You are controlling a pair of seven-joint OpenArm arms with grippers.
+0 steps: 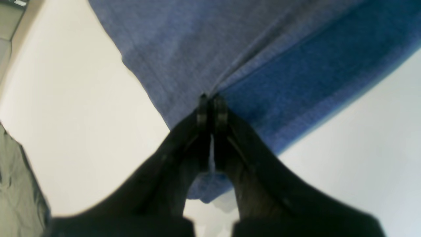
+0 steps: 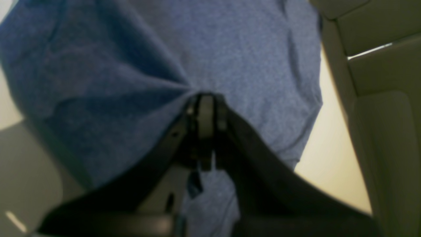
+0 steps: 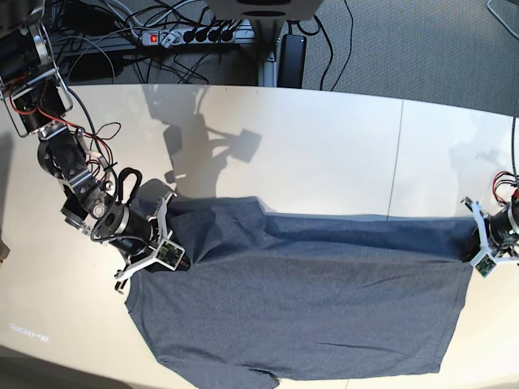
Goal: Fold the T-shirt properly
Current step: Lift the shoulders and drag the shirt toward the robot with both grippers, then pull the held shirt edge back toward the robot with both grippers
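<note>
The T-shirt [image 3: 308, 300] lies spread across the near half of the white tabletop [image 3: 324, 154], plain side up, its long axis running across the base view. One short sleeve [image 3: 219, 212] lies at the far edge toward that view's left. A narrow band along the far edge is folded over, forming a darker strip that runs toward the view's right.

Right jaws [image 2: 205, 98]: pressed together, pinching the T-shirt [image 2: 204, 49]. Creases in the fabric radiate from the pinch point. In the base view these jaws [image 3: 185, 265] sit at the shirt's left end, just below the sleeve, with the cloth gathered at the tips.

Left jaws [image 1: 212, 98]: pressed together, pinching the T-shirt [image 1: 204, 42] at the line where the folded band meets the main panel. Some fabric also shows below the tips, between the fingers. In the base view these jaws [image 3: 473, 258] sit at the shirt's right end, at the far corner.

The fabric between the two pinch points lies nearly flat, with shallow wrinkles.
</note>
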